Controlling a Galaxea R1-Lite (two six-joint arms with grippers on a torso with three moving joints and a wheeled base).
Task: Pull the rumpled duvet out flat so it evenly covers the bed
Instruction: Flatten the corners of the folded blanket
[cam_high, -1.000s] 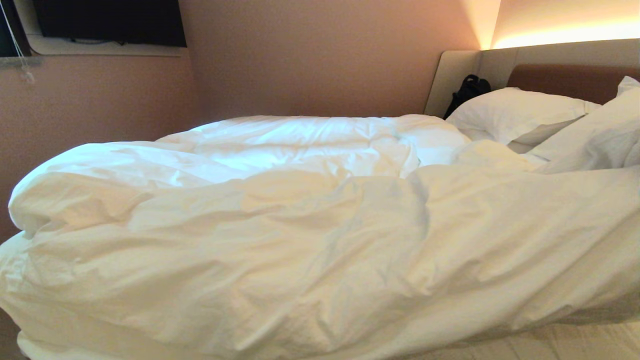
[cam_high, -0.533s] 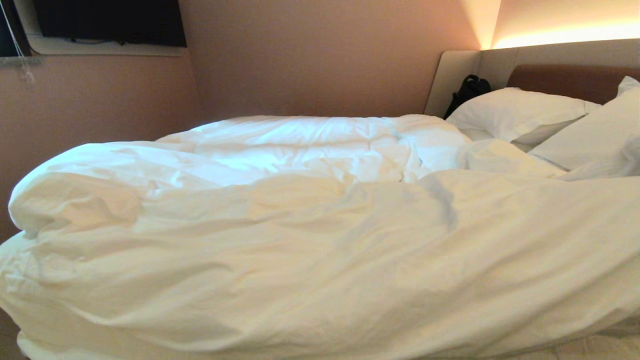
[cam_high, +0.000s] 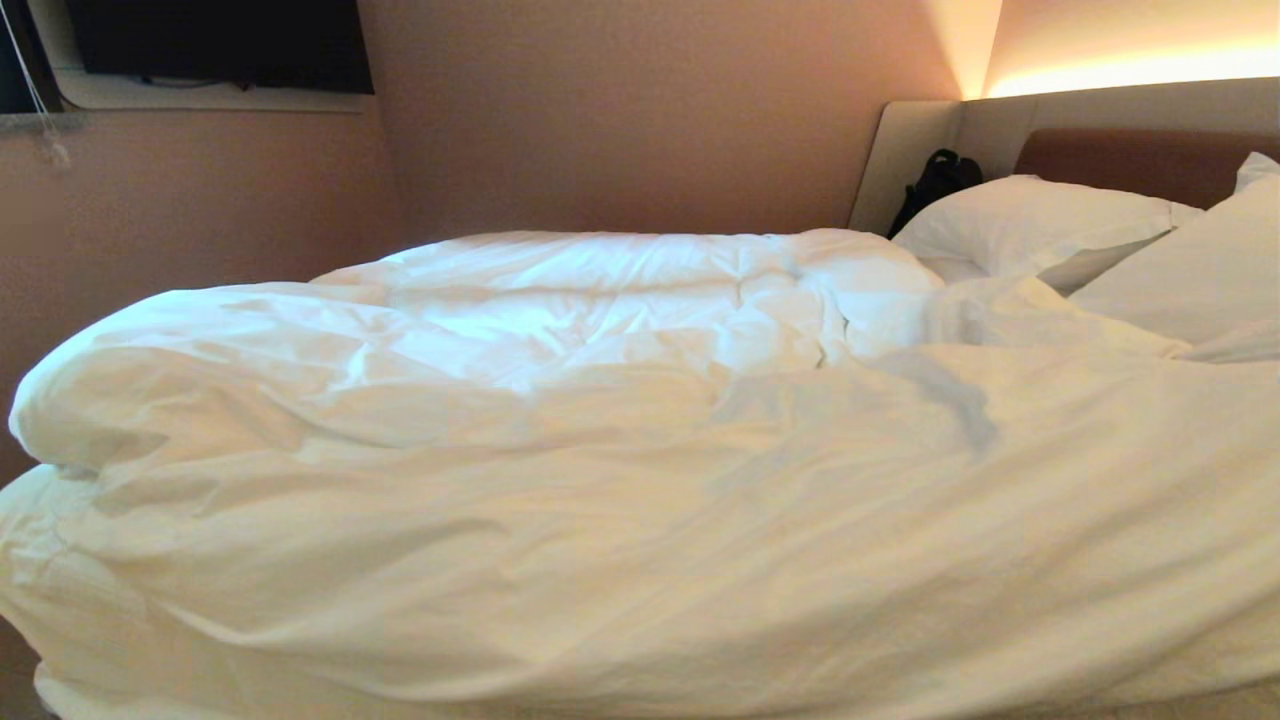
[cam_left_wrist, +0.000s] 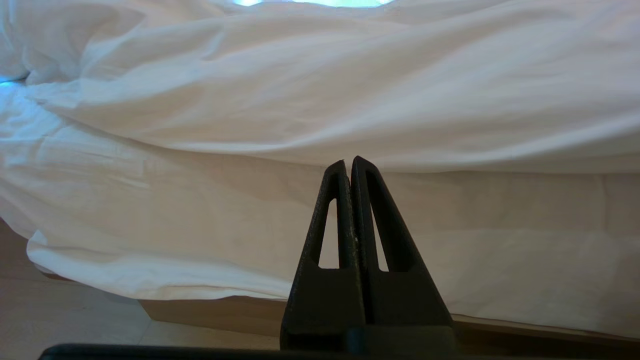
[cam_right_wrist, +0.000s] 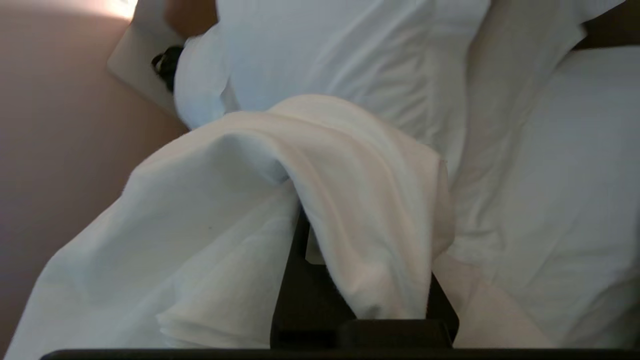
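- Since a second ago, the near fold of the duvet (cam_high: 640, 520) has been drawn toward the headboard end, and its upper edge now lies closer to the pillows (cam_high: 1030, 225) with fewer deep creases across the front.
- Right gripper (cam_right_wrist: 320, 235): its black fingers are clamped on a bunch of the duvet's white cover, which drapes over and hides the tips; the cloth rises in a tent from the grip.
- Beyond that grip lie the pillows, and further off the beige headboard (cam_right_wrist: 132, 55) with a small black object (cam_right_wrist: 165, 62) resting against it.
- To one side of the right gripper stands the plain pinkish wall (cam_right_wrist: 60, 150).
- Left gripper (cam_left_wrist: 349, 162): its two black fingers are pressed together with nothing between them, and it hangs level in front of the side of the bed (cam_left_wrist: 220, 312).
- Just ahead of the left fingertips the duvet's lower edge overhangs the mattress side; a white sheet (cam_left_wrist: 200, 240) hangs beneath it, and below that shows the tan wooden base and the floor (cam_left_wrist: 60, 320).
- Neither arm shows in the head view, where the duvet covers most of the bed, still bunched in a thick roll at the foot end.
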